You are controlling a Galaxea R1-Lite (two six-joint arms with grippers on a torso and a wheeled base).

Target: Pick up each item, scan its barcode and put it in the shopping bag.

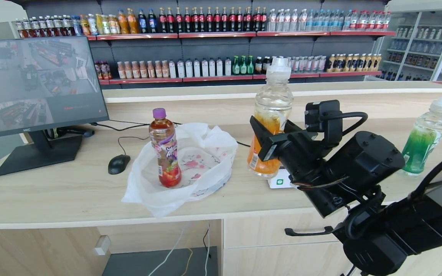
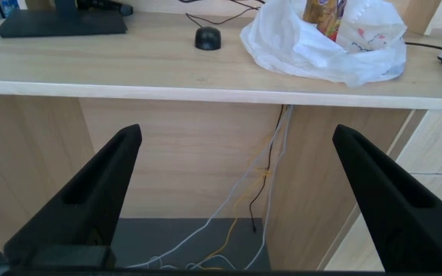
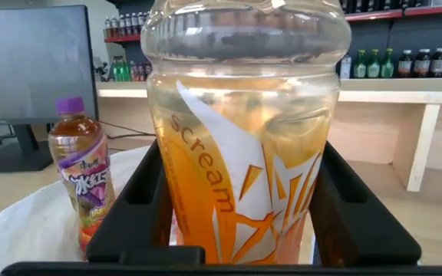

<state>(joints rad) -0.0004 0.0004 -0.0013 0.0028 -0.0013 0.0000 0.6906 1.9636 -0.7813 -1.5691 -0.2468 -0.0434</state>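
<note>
Right gripper [image 1: 272, 135] fingers [image 1: 261, 136] clamp orange-label bottle [image 1: 272, 99]; purple-capped bottle [image 1: 164, 149] stands in bag [image 1: 209, 153].

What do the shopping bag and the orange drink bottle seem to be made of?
The shopping bag looks like thin white plastic film: it crumples softly and is slightly translucent. The orange drink bottle is probably clear, glossy plastic: its upper part above the liquid is see-through.

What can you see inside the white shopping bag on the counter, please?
One purple-capped bottle of reddish drink stands upright in the open shopping bag. The bag's crumpled sides hide whatever might lie low beside it.
</note>
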